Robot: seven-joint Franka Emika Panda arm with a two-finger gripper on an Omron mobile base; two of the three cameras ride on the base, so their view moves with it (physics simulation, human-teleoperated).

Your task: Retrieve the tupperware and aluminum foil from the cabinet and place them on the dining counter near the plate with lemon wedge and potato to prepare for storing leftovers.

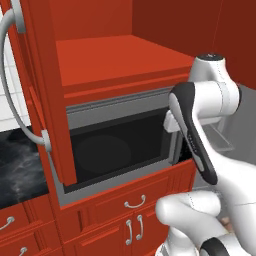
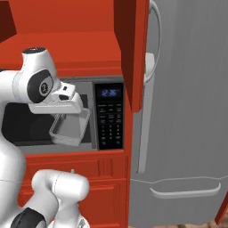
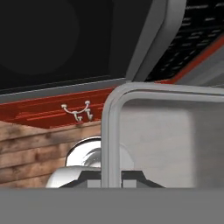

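The gripper point(image 2: 67, 116) is pinching shut on the tub's point(image 2: 67, 130) rim, the tub hanging tilted at its 6 o'clock before the microwave point(image 2: 84, 116). Gripped by one thin edge, it could be slipping free or clipping the open cabinet door point(image 2: 131, 53) at 2 o'clock.

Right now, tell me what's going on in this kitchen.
The robot's claw is shut on the rim of the tupperware, holding the pale tub in the air in front of the microwave. The red cabinet above stands open, its door swung wide. The tub hangs tilted from the claw, not yet set down anywhere.
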